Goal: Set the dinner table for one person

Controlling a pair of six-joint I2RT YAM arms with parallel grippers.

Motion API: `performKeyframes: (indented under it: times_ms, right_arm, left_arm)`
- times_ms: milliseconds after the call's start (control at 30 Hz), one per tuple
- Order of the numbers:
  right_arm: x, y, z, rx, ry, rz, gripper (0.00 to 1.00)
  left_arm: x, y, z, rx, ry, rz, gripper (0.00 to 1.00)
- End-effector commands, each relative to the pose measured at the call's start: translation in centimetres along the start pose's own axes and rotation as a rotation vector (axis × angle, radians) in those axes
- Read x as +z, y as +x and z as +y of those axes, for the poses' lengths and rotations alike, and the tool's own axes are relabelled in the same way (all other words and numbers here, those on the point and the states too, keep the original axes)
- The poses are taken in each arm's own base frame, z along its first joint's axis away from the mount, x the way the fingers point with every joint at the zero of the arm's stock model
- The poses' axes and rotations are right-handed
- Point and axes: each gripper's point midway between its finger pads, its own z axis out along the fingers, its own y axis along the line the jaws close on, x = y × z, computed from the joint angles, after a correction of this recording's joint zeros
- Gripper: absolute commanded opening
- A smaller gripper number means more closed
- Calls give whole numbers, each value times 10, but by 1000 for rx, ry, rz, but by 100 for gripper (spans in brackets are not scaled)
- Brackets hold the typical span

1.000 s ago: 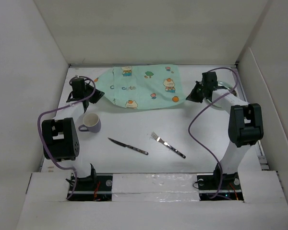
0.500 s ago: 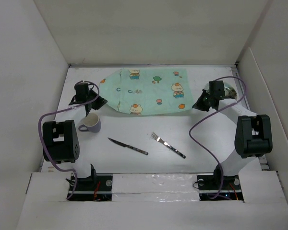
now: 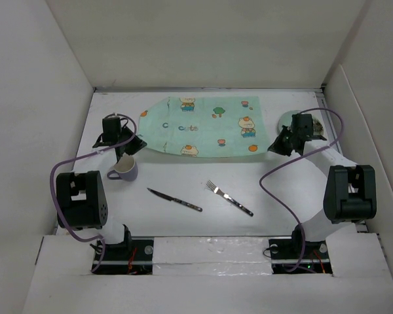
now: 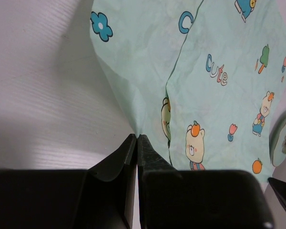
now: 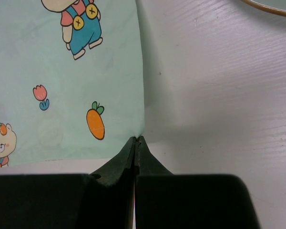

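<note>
Top view: the white tabletop (image 3: 183,226) filled the middle of the frame from the arm bases at the bottom edge up to the white walls (image 3: 203,46) at the back and sides.

A mint-green cartoon-printed placemat (image 3: 209,125) was held stretched between the two hands, its near edge raised above the tabletop's upper centre, long side running left to right. Its left end was not flat.

Left hand (image 3: 140,144): upper left of the frame, at the placemat's lower left end. In the left wrist view the fingers (image 4: 126,155) were pressed together with no gap, clenched on the cloth edge. A fold ran up the placemat from the pinch point.

Right hand (image 3: 274,146): upper right of the frame, at the placemat's lower right corner. In the right wrist view the fingers (image 5: 121,157) were likewise closed tight, grasping the very corner of the placemat, just beside a printed carrot.

Other items, top view:
- lilac mug (image 3: 123,168), left of centre, upright, just below the left hand, apart from the placemat.
- knife (image 3: 175,199), lower centre, lying diagonally.
- fork (image 3: 228,197), right of the knife, tines toward the upper left, apart from the knife.
- pale plate (image 3: 287,122), upper right, partly hidden behind the right arm, beside the placemat's right edge.
</note>
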Motion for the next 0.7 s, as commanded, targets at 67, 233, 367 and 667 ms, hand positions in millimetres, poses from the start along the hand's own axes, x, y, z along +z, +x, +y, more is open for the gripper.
performKeyframes:
  times_ms: [67,233,367,667]
  right_arm:
    - [-5,-8,-3,-21,3,-26,0]
    - [-8,-6,-5,-23,12,-26,0]
    - [-15,-17,15,-44,-43,-48,0]
    - [-180,-136,158,-166,-308,-490,0]
  left_arm:
    - [-16,13,-9,43,61,47,0]
    - [-24,19,-8,82,68,64,0]
    - [-27,-10,-27,127,77,1,0]
    - [-145,-142,-187,170,372,-378,0]
